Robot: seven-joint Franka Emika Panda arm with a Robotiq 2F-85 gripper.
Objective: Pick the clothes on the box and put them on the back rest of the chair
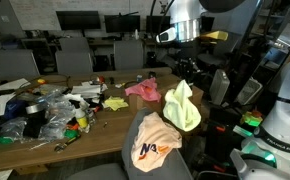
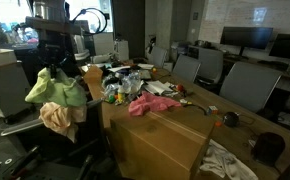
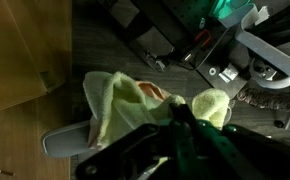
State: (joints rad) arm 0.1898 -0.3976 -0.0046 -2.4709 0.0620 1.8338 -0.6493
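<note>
A: Where do the outside cameras stand?
B: In an exterior view, just behind the chair (image 1: 171,165), facing across the top of the box (image 1: 110,125). In an exterior view, off a corner of the box (image 2: 155,140), facing along it.
A: The wrist one?
B: Close above the chair (image 3: 65,143), beside the box (image 3: 20,60), looking down. All three share both.

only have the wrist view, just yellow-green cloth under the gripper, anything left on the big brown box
observer: one pink garment lies on the flat top of the large brown box, next to the clutter.
operator: where's the peach shirt
observer: the peach-cream printed shirt is draped over the back rest of the grey fabric chair, right under the yellow-green garment.
operator: grip ok
observer: the gripper is shut on that garment's top; it hangs limp.
</note>
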